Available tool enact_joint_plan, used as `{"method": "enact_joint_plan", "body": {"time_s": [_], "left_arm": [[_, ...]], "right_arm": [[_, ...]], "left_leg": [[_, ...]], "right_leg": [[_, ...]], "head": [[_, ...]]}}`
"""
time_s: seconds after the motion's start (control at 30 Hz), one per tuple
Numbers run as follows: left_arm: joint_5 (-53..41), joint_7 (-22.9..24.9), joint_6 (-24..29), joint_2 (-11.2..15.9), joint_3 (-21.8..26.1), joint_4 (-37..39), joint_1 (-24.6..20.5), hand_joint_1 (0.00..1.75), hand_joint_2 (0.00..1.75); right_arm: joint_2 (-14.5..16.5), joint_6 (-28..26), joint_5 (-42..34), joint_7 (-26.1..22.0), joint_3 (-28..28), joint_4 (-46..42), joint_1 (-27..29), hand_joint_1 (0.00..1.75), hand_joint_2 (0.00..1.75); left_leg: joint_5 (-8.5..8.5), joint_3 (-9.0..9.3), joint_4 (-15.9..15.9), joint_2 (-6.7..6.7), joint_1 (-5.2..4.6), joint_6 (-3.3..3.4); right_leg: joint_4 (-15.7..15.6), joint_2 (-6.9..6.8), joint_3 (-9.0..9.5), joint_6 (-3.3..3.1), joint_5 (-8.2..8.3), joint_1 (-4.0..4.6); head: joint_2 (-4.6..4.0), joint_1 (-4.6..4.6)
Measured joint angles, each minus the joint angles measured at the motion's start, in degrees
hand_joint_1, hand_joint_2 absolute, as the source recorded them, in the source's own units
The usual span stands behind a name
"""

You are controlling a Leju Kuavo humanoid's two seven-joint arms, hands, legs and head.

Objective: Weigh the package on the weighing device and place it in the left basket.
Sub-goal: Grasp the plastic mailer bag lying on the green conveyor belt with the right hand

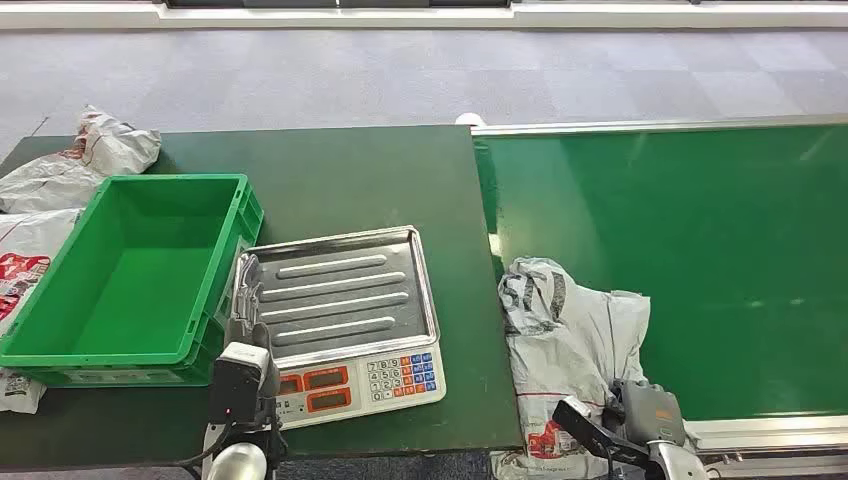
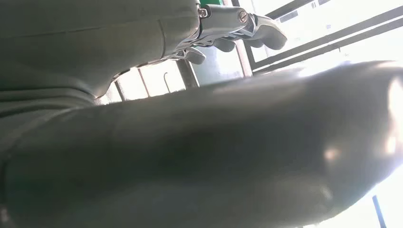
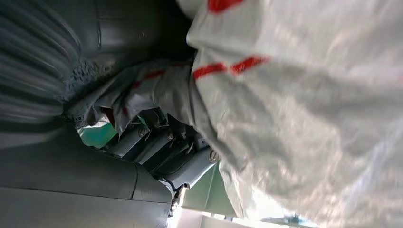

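Observation:
A crumpled grey-white package (image 1: pixel 568 335) with red print lies at the near edge of the green conveyor belt (image 1: pixel 690 220). My right hand (image 1: pixel 628 415) is at its lower right corner. In the right wrist view a fold of the package (image 3: pixel 294 114) lies bunched between the thumb and the dark fingers (image 3: pixel 159 149), so the hand grips it. The scale (image 1: pixel 345 295) has a bare steel tray and a keypad (image 1: pixel 402 372). My left hand (image 1: pixel 246 300) rests open at the tray's left rim, fingers (image 2: pixel 237 21) stretched out. The green basket (image 1: pixel 150 181) stands left of the scale with nothing in it.
The scale and basket stand on a dark green table (image 1: pixel 350 175). Other grey packages (image 1: pixel 105 150) lie left of and behind the basket. The conveyor's metal frame (image 1: pixel 760 432) runs along its near edge. Grey carpet lies beyond.

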Motion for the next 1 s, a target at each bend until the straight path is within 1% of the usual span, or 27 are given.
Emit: {"method": "enact_joint_plan", "body": {"time_s": [0.07, 0.17, 0.33, 0.47, 0.57, 0.67, 0.73, 0.8, 0.83, 0.9, 1.0], "left_arm": [[-0.10, -0.03, -0.14, 0.00, 0.00, 0.00, 0.02, 0.00, 0.00], [-0.32, -0.13, -0.44, -0.06, 0.00, 0.02, 0.03, 0.00, 0.00], [-0.91, -0.73, -0.86, -0.45, 0.00, 0.40, -0.01, 0.00, 0.00], [-1.30, -1.15, -0.87, -0.98, 0.01, 0.69, -0.09, 0.00, 0.00], [-1.40, -2.25, -0.55, -1.39, 0.02, 0.98, -0.38, 0.00, 0.00], [-1.43, -5.42, 2.35, -1.60, 0.03, 0.86, -0.93, 0.00, 0.00], [-1.82, -8.46, 6.65, -1.51, 0.25, -0.49, -1.02, 0.00, 0.00], [-2.57, -10.77, 10.88, -1.22, 0.97, -2.99, -0.90, 0.00, 0.00], [-3.04, -11.47, 12.48, -0.99, 1.49, -4.39, -0.81, 0.00, 0.00], [-4.34, -12.45, 15.48, -0.43, 2.59, -7.43, -0.70, 0.00, 0.00], [-5.67, -13.20, 18.42, 0.35, 3.97, -11.41, -0.96, 0.00, 0.00]], "right_arm": [[0.10, 0.03, 0.10, 0.01, -0.48, -1.85, 0.81, 1.75, 1.75], [0.29, -0.37, 0.65, 0.03, -1.97, -7.18, 2.71, 1.75, 1.75], [-0.08, -2.61, 3.64, 0.01, -4.76, -16.83, 4.44, 1.75, 1.75], [-2.17, -3.88, 4.60, 0.01, -6.90, -24.91, 4.62, 1.75, 1.75], [-4.76, -6.34, 4.55, -0.25, -6.96, -30.40, 2.47, 1.75, 1.75], [-8.22, -6.98, 6.88, 0.12, -3.81, -33.94, -3.40, 1.75, 1.75], [-10.97, -6.18, 7.43, -0.45, 0.20, -34.92, -8.92, 1.75, 1.75], [-13.70, -4.87, 6.18, -2.71, 4.58, -35.01, -15.18, 1.75, 1.75], [-14.87, -3.99, 5.07, -4.47, 6.71, -34.79, -18.60, 1.75, 1.75], [-16.77, -2.07, 1.57, -9.55, 11.04, -33.42, -25.91, 1.75, 1.75], [-18.62, -0.46, -3.47, -19.37, 16.80, -30.23, -35.23, 1.75, 1.75]], "left_leg": [[0.00, -0.20, 0.00, -0.01, -0.01, 0.00], [-0.02, -0.61, -0.01, 0.00, -0.04, 0.01], [-0.01, -0.62, 0.00, 0.04, -0.11, 0.02], [0.00, -0.67, 0.01, 0.06, -0.13, 0.03], [0.00, -0.81, 0.00, 0.12, -0.16, 0.04], [0.02, -0.82, 0.00, 0.33, -0.17, 0.06], [0.09, -0.83, 0.01, 0.42, -0.17, 0.07], [0.18, -0.85, 0.02, 0.41, -0.18, 0.09], [0.23, -0.88, 0.02, 0.39, -0.18, 0.09], [0.30, -0.86, 0.03, 0.34, -0.17, 0.06], [0.42, -0.56, 0.04, 0.15, -0.17, 0.02]], "right_leg": [[0.00, -0.01, -0.05, 0.00, 0.00, -0.02], [0.00, -0.01, -0.17, 0.01, -0.02, -0.05], [0.00, 0.02, -0.28, 0.02, 0.00, -0.11], [0.01, 0.02, -0.31, 0.02, 0.01, -0.14], [0.02, 0.06, -0.35, 0.05, 0.04, -0.20], [0.04, 0.23, -0.41, 0.13, 0.14, -0.21], [0.06, 0.31, -0.47, 0.15, 0.23, -0.22], [0.08, 0.32, -0.51, 0.14, 0.28, -0.23], [0.11, 0.31, -0.52, 0.13, 0.29, -0.23], [0.16, 0.29, -0.57, 0.09, 0.32, -0.22], [0.18, 0.15, -0.62, 0.04, 0.37, -0.20]], "head": [[0.00, 0.00], [0.00, 0.00], [0.00, 0.00], [0.00, 0.00], [0.00, 0.00], [0.00, 0.00], [0.00, -0.01], [0.00, 0.00], [0.00, -0.01], [0.00, -0.02], [0.00, -0.01]]}}
